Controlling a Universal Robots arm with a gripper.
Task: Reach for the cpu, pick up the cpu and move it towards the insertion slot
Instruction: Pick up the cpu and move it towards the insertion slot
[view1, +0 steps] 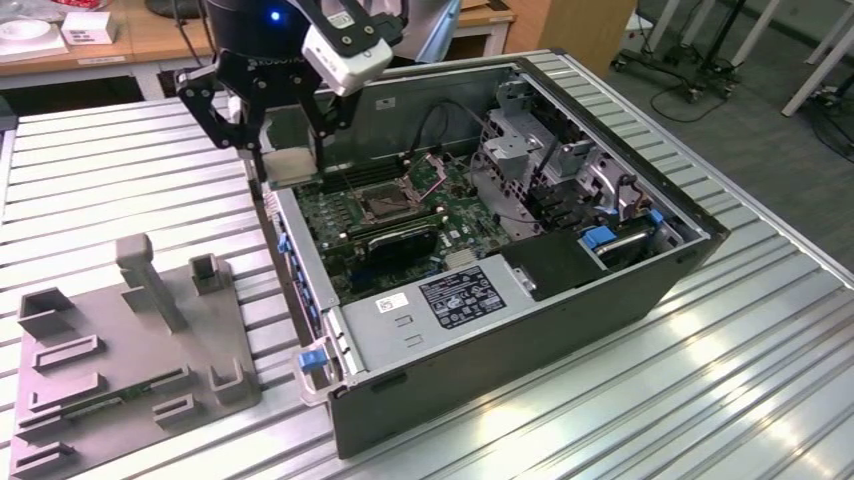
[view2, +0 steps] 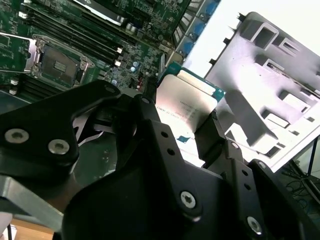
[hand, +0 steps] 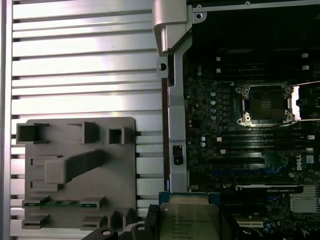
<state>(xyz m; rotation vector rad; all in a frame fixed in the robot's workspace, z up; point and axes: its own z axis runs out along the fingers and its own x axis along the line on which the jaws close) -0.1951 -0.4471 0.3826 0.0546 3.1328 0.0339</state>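
A: Start nearest the wrist. What does the gripper (view2: 186, 117) have?

B: Its jaws are closed on the cpu (view2: 186, 102). In the second wrist view a black finger (view2: 212, 135) presses each of two opposite edges, and the silvery top faces the camera. In the first wrist view the chip (hand: 189, 216) sits at six o'clock in the picture, clamped the same way.

A: And where is that in the scene?

B: In the exterior view the gripper (view1: 287, 160) hangs over the computer case (view1: 534, 330) wall, at about ten o'clock from the case's middle, chip lifted clear of the gray tray (view1: 127, 370) down at seven o'clock.

A: The insertion slot?

B: Further in, on the green board (view1: 350, 220): the metal-framed socket (view1: 380, 203), dark centre exposed, its frame apparently open. From the chip it lies toward four o'clock, still apart from it.

A: Risks?

B: I'd judge three. The hold is on thin edges only, so a jolt could tilt or drop the chip onto the board. Travelling low could clip the case wall. And if the chip arrives rotated or tilted, it could press on the socket contacts wrongly and bend them.
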